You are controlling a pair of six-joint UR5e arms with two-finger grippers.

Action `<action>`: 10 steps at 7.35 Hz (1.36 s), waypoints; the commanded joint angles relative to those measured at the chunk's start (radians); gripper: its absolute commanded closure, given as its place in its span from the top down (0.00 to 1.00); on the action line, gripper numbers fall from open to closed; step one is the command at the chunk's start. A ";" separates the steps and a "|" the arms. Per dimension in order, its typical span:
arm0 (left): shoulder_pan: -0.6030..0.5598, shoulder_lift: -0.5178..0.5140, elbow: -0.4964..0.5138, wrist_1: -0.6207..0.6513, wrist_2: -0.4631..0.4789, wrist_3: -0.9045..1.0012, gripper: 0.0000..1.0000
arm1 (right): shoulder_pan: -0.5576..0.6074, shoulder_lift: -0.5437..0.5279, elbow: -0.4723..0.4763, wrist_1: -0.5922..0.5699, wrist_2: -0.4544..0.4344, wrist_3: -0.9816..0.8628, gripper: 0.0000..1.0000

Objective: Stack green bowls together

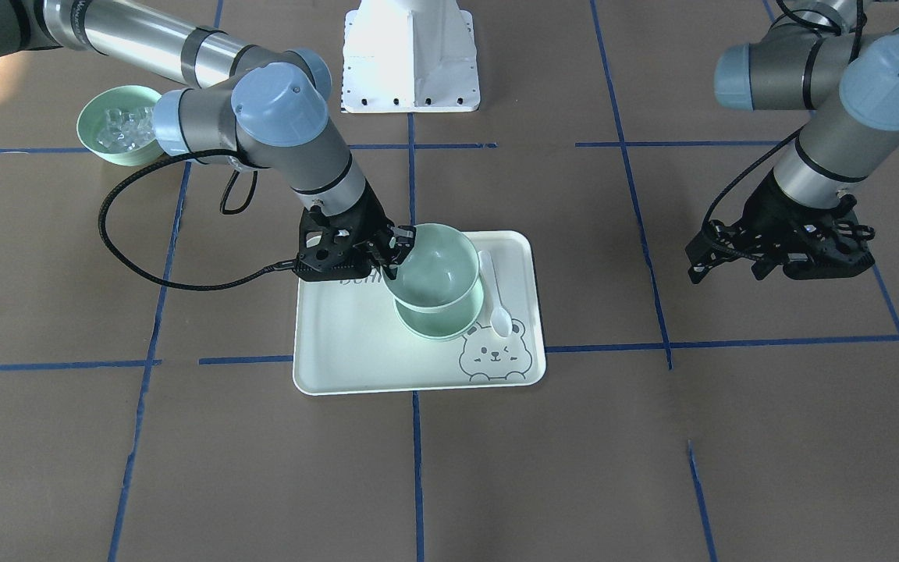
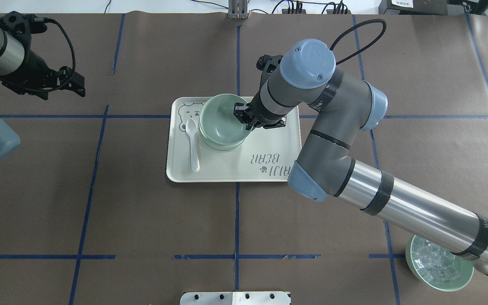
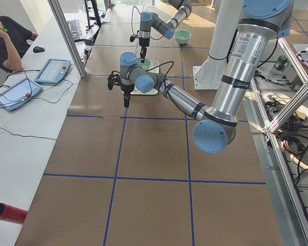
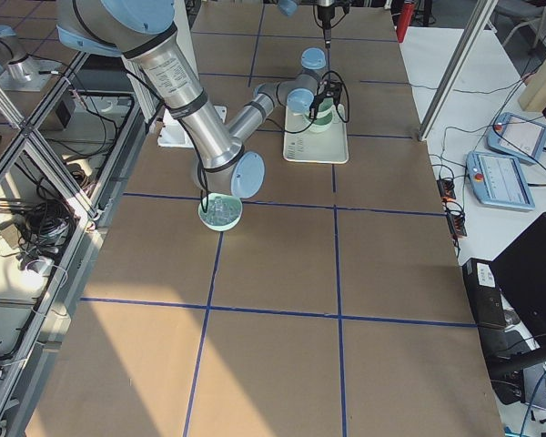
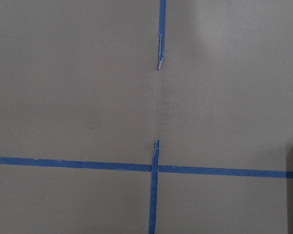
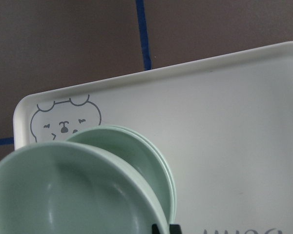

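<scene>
Right tool (image 1: 396, 251) is pinching the rim of the upper green bowl (image 1: 438, 265), one finger inside the wall and one outside, closed down to the thickness of the plastic. That bowl hangs slightly tilted over the nested green bowls (image 1: 434, 324), a pair sitting one inside the other on the bear-print tray (image 1: 340, 343). From my wrist camera the held bowl sits offset from the pair's rims, and I cannot tell whether its base touches them. A white spoon (image 1: 494, 293) lies on the tray just beside the stack, towards the bear drawing. Left tool (image 1: 705, 257) hovers over the bare brown surface (image 1: 730, 437), well apart from the tray; its fingers are spread wide open. A green bowl of ice-like cubes (image 1: 118, 125) stands on the surface far off under the right arm.
</scene>
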State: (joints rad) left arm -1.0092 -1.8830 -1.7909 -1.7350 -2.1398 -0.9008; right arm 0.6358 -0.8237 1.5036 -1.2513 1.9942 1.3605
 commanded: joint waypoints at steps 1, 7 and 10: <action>0.000 0.001 0.001 -0.001 0.000 0.000 1.00 | -0.001 0.023 -0.029 0.001 -0.014 -0.001 0.00; -0.002 0.009 -0.004 -0.001 0.000 0.000 1.00 | 0.002 0.024 -0.029 0.018 -0.029 -0.001 1.00; -0.002 0.009 -0.002 -0.003 0.001 -0.001 1.00 | 0.004 0.023 -0.028 0.016 -0.029 0.000 1.00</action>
State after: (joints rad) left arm -1.0114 -1.8745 -1.7934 -1.7369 -2.1395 -0.9008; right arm 0.6391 -0.8005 1.4745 -1.2338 1.9652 1.3600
